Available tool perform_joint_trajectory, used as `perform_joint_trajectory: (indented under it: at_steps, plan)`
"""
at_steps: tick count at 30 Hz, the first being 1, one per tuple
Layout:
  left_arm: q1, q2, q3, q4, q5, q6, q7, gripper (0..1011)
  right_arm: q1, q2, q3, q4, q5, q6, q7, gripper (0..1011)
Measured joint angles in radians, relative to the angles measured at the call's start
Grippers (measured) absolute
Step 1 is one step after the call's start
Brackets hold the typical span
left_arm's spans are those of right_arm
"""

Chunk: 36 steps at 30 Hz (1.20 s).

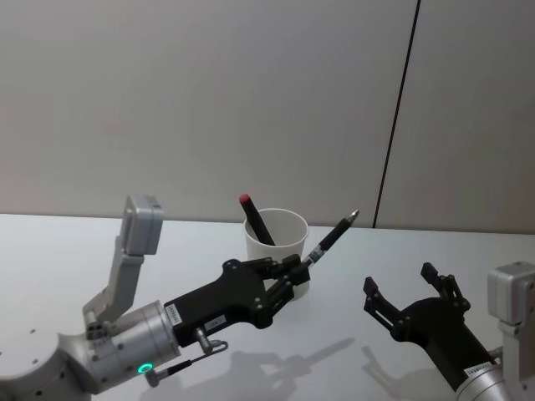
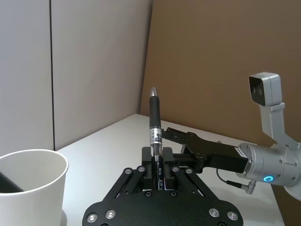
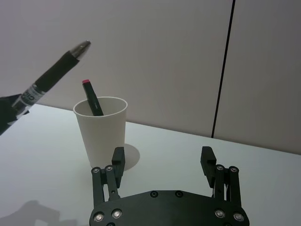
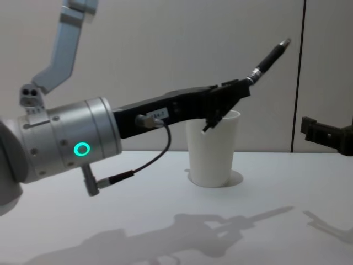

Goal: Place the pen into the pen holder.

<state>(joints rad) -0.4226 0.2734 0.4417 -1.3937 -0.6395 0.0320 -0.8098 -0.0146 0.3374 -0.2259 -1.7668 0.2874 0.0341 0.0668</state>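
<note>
My left gripper (image 1: 294,271) is shut on a black pen (image 1: 334,234), gripping its lower end. The pen slants up and to the right, silver tip (image 4: 284,42) uppermost, above and to the right of the rim of the pen holder (image 1: 261,249). The holder is a white paper cup standing upright on the table, and the left gripper sits close against its front right side. Inside the cup leans another black pen with a red cap (image 1: 255,219). In the left wrist view the held pen (image 2: 155,122) stands between the fingers, with the cup (image 2: 33,188) beside them. My right gripper (image 1: 401,284) hovers open to the right, holding nothing.
The white table (image 1: 50,251) runs back to a grey panelled wall with a dark vertical seam (image 1: 397,109). The right gripper (image 3: 162,154) faces the cup (image 3: 103,132) from the near right. Free table surface lies left of the cup and between the two arms.
</note>
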Motion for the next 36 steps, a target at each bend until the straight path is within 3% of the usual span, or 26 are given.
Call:
perform_joint_trajectory:
  at_steps: [9, 17, 27, 36]
  plan:
    - [-0.044, -0.017, 0.029, 0.053, 0.011, -0.014, -0.018, 144, -0.001, 0.0, 0.002, -0.001, 0.002, 0.0, 0.003, 1001]
    - [-0.066, -0.025, 0.042, 0.077, 0.016, -0.021, -0.026, 144, -0.009, 0.0, 0.018, -0.013, 0.039, 0.01, 0.033, 1001]
    - [-0.077, -0.029, 0.049, 0.09, 0.019, -0.025, -0.03, 144, -0.031, 0.015, 0.056, -0.053, 0.151, 0.047, 0.121, 1001]
    - [-0.082, -0.031, 0.053, 0.097, 0.02, -0.026, -0.031, 144, -0.046, 0.042, 0.097, -0.091, 0.299, 0.117, 0.223, 1001]
